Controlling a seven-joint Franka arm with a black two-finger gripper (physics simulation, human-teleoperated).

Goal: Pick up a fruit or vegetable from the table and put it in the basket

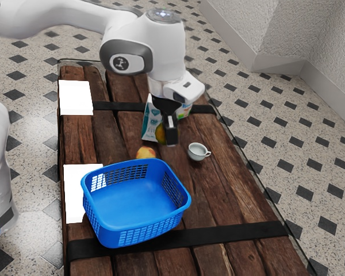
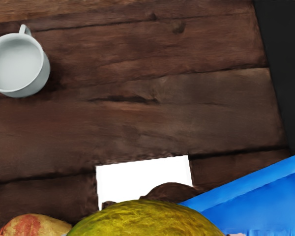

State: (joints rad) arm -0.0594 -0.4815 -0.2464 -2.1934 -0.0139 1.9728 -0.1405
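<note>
The worktop [image 1: 218, 190] is dark, rough wooden planks, crossed by a far black band [image 1: 118, 107] and a near one [image 1: 241, 232]. A blue basket [image 1: 98, 227] sits at the near end, overlapping one white sheet [image 1: 74, 192]; another [image 1: 76, 98] lies farther off. Just beyond the basket is a red-and-yellow fruit [image 1: 145, 153], near an upright pale cup [image 1: 196, 152]. A white-and-teal package [image 1: 150, 122] stands behind, partly hidden.

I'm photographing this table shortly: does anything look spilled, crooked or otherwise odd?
No spill or damage stands out, and the cup is upright. The blue basket sits askew to the planks, partly hiding a blank white patch in the exterior view.
</note>
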